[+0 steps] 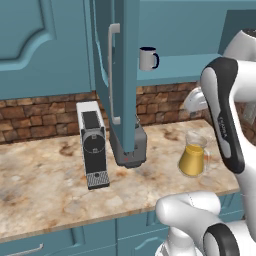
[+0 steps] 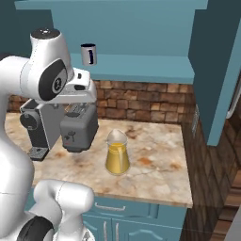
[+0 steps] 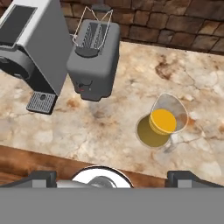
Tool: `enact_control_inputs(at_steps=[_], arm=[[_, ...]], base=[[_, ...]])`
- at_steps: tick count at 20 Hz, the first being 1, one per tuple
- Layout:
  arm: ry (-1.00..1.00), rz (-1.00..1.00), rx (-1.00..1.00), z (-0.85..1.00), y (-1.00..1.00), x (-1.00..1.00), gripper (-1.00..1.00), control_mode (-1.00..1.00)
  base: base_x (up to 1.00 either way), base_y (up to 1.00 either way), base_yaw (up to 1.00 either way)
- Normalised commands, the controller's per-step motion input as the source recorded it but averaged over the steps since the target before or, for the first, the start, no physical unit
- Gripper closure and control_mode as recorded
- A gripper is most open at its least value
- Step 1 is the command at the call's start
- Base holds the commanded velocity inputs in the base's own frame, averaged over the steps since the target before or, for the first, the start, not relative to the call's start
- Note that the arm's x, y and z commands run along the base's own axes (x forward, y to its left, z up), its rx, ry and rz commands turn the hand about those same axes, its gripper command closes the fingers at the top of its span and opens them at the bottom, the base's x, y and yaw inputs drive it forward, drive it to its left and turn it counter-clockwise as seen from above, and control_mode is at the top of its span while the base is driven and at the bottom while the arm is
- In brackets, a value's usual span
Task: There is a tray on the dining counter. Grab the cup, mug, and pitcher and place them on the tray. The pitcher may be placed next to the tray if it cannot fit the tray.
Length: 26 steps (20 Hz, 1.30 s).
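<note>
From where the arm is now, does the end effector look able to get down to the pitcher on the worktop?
Probably yes. The end effector hangs open above the pitcher, which stands apart from the toaster with bare marble around it.

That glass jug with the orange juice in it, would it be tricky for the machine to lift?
Probably a bit. The pitcher looks like smooth clear glass, so likely slippery and breakable. It holds liquid partway up, so it may feel bottom-heavy and slosh if tilted. Its wide base suggests it stands steadily on the worktop.

Bare worktop (image 3: 109, 127) between toaster (image 3: 94, 54), pitcher (image 3: 162, 124)
</note>
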Motion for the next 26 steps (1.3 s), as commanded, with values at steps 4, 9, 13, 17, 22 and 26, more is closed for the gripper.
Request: enact_control_inputs(at_steps=[4,9,13,17,22,26], arm=[[-0.06,0.09,0.01,0.29,0.00,0.00,-1.00,-1.00],[-0.08,0.05,0.03,0.23,0.00,0.00,-1.00,-1.00],[-0.13,0.02,0.04,0.25,0.00,0.00,-1.00,-1.00],[-0.10,0.01,0.04,0.24,0.00,0.03,-1.00,-1.00],[-0.08,0.02,0.02,0.13,0.00,0.21,-1.00,-1.00],[-0.08,0.01,0.03,0.16,0.00,0.27,-1.00,-1.00]], base=[[0.00,0.00,0.00],[0.00,0.00,0.00],[0.00,0.00,0.00],[0.00,0.00,0.00],[0.00,0.00,0.00],[0.00,0.00,0.00]])
